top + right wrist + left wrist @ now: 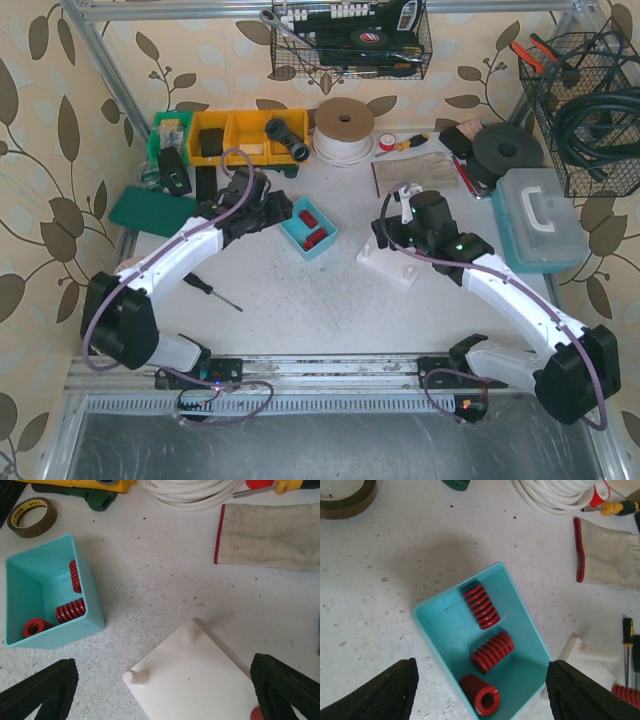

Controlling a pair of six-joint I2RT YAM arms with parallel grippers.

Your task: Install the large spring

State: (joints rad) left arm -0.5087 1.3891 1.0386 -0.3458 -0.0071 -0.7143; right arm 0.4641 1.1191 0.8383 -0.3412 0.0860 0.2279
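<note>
We judge the picking step is in hand. The speckled white table (330, 300) carries a smooth white plate (190, 675) with 4 round pegs (189, 630) at the right, and a glossy teal bin (445, 630) to its left. The left gripper (481, 680) hovers over the bin and the right gripper (165, 690) over the plate, both with fingers apart and empty. 3 red coiled springs (492, 651) lie in the bin. Next, the left gripper should descend and close on the largest.
</note>
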